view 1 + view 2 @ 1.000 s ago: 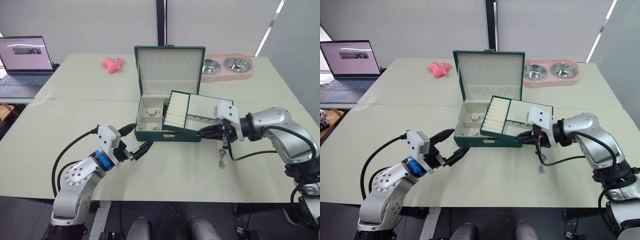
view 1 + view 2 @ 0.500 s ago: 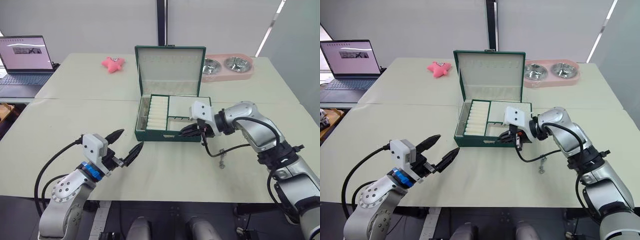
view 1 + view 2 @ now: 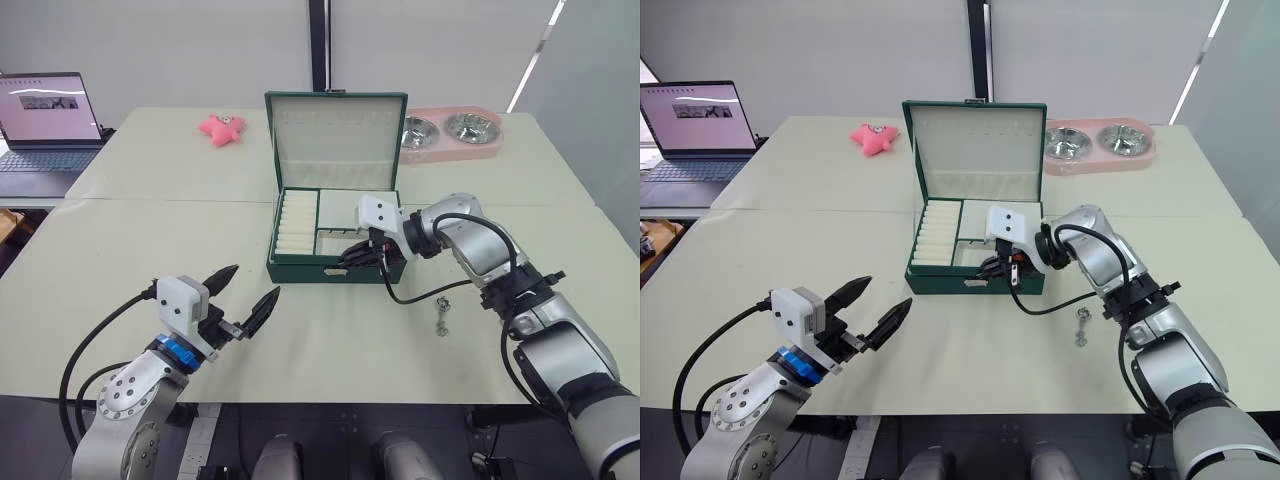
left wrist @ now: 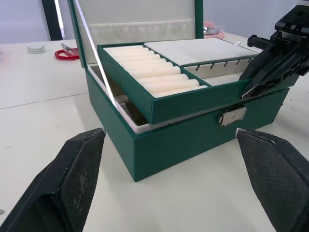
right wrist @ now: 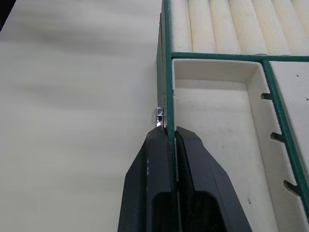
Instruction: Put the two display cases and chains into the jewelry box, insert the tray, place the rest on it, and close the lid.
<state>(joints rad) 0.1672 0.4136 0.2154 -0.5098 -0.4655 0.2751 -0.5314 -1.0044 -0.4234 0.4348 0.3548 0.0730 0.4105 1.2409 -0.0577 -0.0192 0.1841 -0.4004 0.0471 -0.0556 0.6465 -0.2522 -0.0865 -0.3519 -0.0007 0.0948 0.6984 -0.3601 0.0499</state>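
Right pincer (image 5: pixel 167 137) pinches tray (image 4: pixel 159 72) wall; tray sits tilted.

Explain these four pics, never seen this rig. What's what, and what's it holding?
It is a humanoid robot with two arms. Two pictures come from its head, looking down over a pale table; the other two come from cameras on each wrist.

On the table: an open green jewelry box, a small metal keychain, a pink star-shaped toy, a pink double pet bowl and a laptop.

The right end effector pinches the front wall of the green cream-lined tray, which sits tilted in the box. The left end effector is open, holding nothing.
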